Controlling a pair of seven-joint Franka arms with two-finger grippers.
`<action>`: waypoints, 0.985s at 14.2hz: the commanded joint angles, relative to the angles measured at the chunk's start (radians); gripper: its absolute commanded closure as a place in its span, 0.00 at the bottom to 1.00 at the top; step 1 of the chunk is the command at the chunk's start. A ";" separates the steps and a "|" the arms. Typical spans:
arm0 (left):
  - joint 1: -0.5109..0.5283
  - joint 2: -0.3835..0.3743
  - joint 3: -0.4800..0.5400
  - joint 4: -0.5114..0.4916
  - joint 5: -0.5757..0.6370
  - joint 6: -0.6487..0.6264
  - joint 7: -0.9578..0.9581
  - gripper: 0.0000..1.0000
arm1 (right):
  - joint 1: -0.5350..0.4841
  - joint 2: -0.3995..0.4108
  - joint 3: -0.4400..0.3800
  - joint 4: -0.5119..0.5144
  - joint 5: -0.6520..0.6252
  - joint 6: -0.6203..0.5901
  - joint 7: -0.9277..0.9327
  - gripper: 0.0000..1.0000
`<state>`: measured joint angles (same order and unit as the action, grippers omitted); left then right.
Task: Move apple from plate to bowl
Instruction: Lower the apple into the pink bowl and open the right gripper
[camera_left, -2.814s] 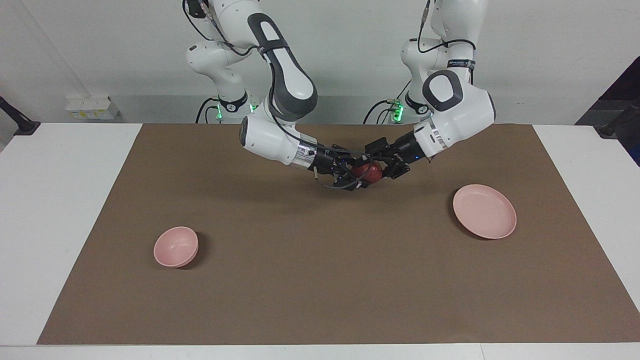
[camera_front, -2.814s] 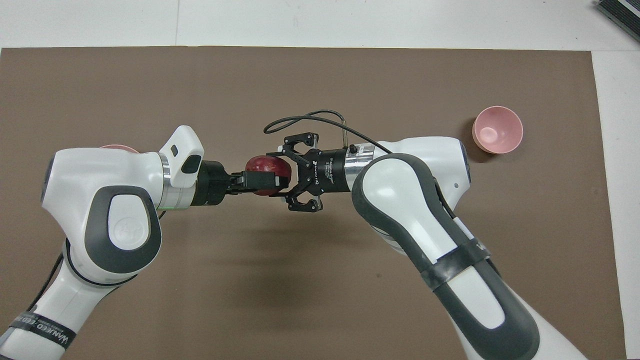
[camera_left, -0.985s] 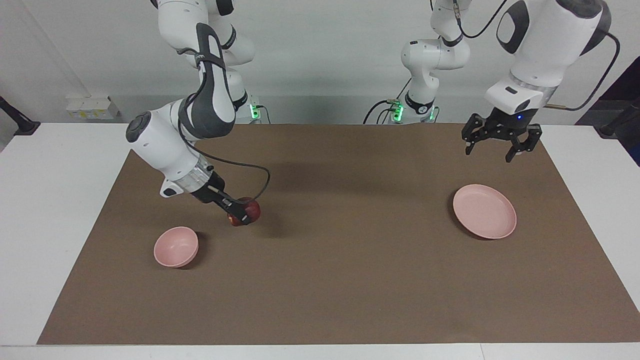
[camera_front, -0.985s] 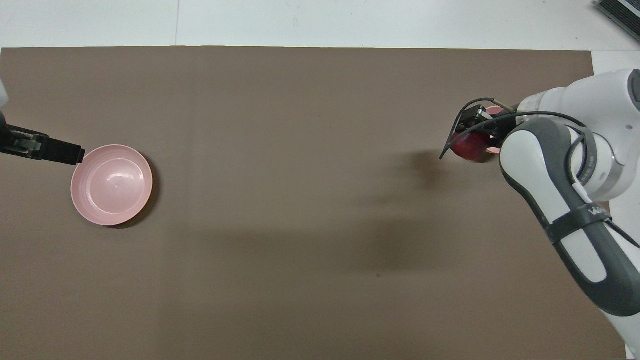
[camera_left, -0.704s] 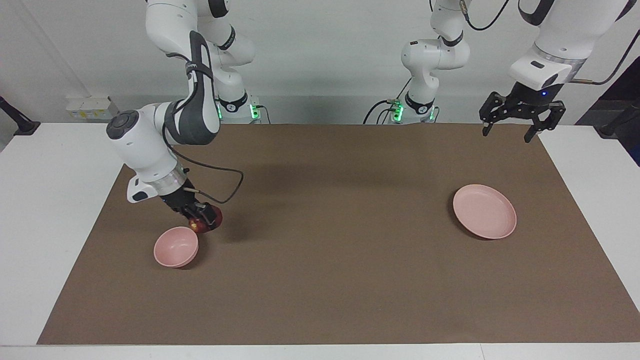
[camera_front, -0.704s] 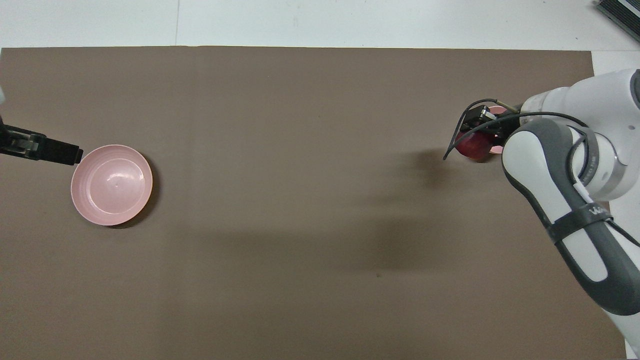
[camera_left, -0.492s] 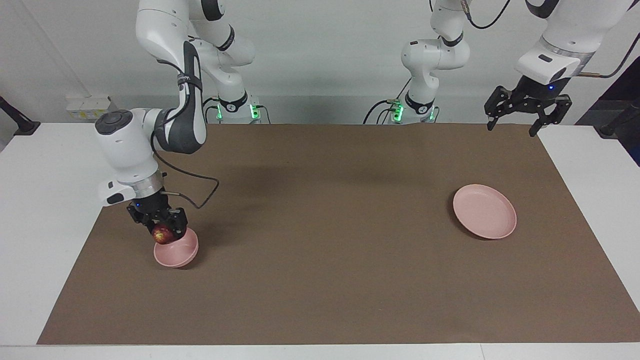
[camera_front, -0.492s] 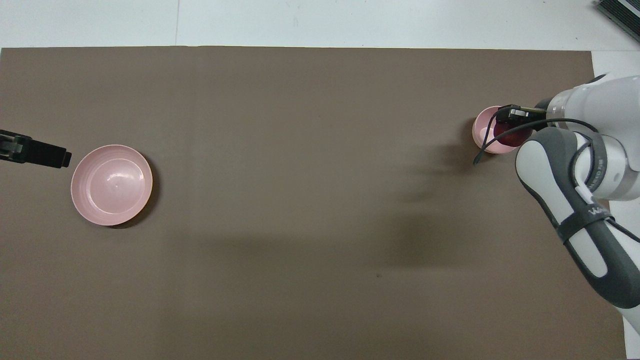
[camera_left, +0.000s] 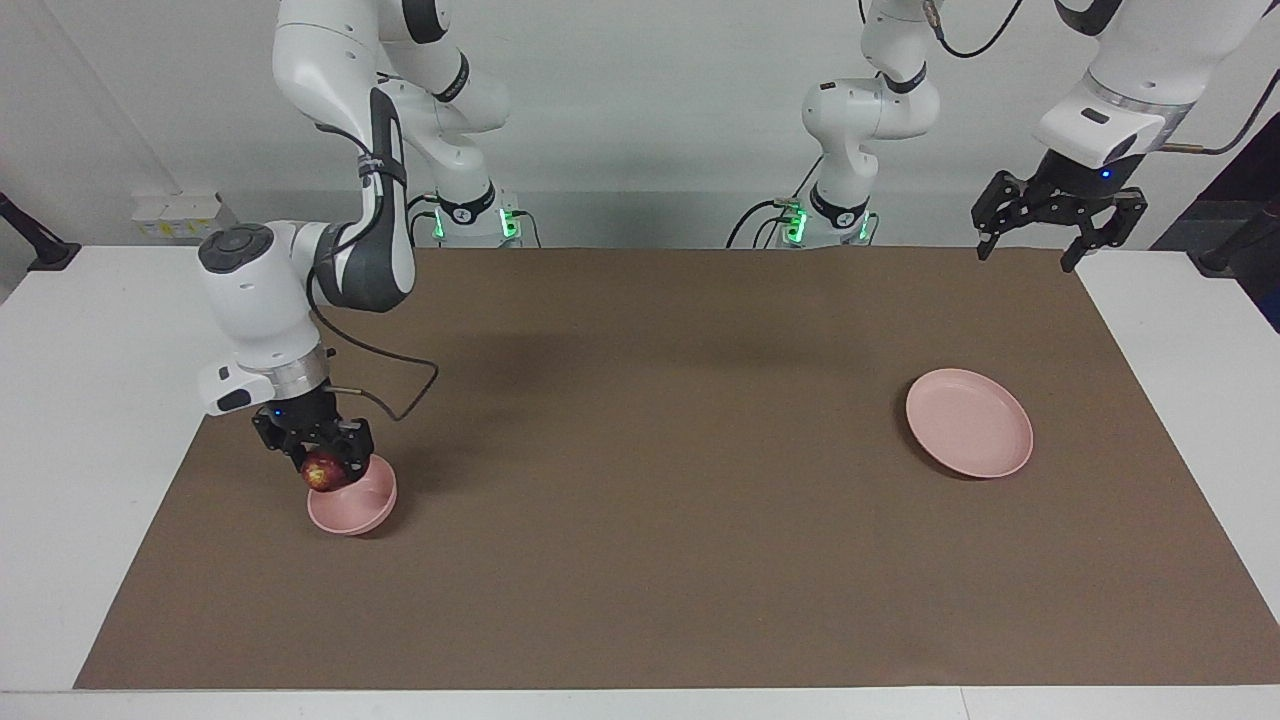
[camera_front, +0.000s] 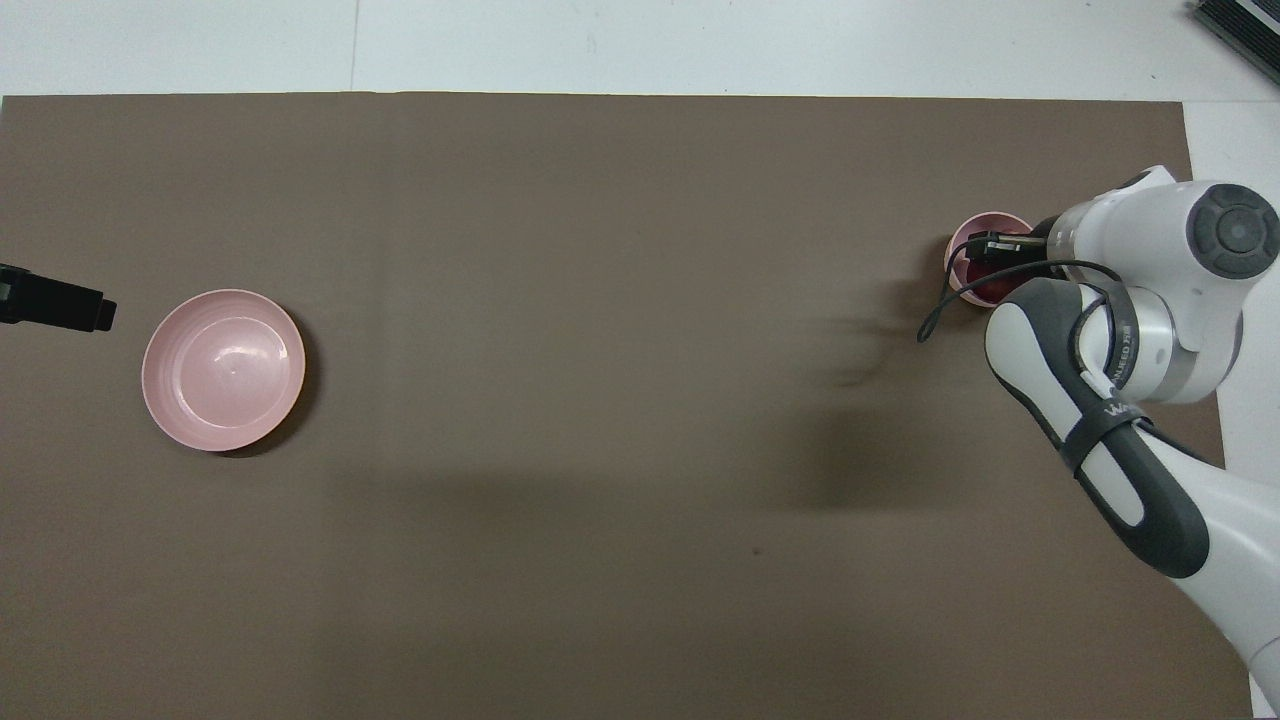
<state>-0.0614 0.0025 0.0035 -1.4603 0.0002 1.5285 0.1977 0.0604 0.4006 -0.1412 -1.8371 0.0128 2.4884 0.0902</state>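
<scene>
Bright, even light — soft, perhaps overhead, shadows.

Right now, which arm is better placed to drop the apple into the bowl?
The right. The right gripper holds the apple just over the bowl. The left gripper waits open, raised at the plate's end of the table.

The right gripper (camera_left: 325, 462) clasps the apple (camera_left: 324, 471) just over the rim of the bowl (camera_left: 352, 507). The left gripper (camera_left: 1058, 222), fingers spread, hangs high above the mat's (camera_left: 660, 480) edge, well apart from the bare plate (camera_left: 968, 421).
</scene>
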 joint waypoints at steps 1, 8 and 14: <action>-0.009 0.001 0.012 0.011 0.001 -0.019 0.008 0.00 | -0.002 -0.009 0.006 0.005 -0.025 0.010 -0.024 0.00; -0.001 -0.068 0.009 -0.083 0.001 -0.033 -0.003 0.00 | -0.005 -0.084 0.008 0.090 -0.025 -0.192 -0.112 0.00; 0.002 -0.056 0.003 -0.026 0.001 -0.119 -0.049 0.00 | -0.002 -0.244 0.008 0.116 -0.023 -0.505 -0.112 0.00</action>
<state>-0.0604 -0.0525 0.0073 -1.5052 0.0002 1.4496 0.1669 0.0633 0.2198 -0.1395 -1.7082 0.0082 2.0552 -0.0067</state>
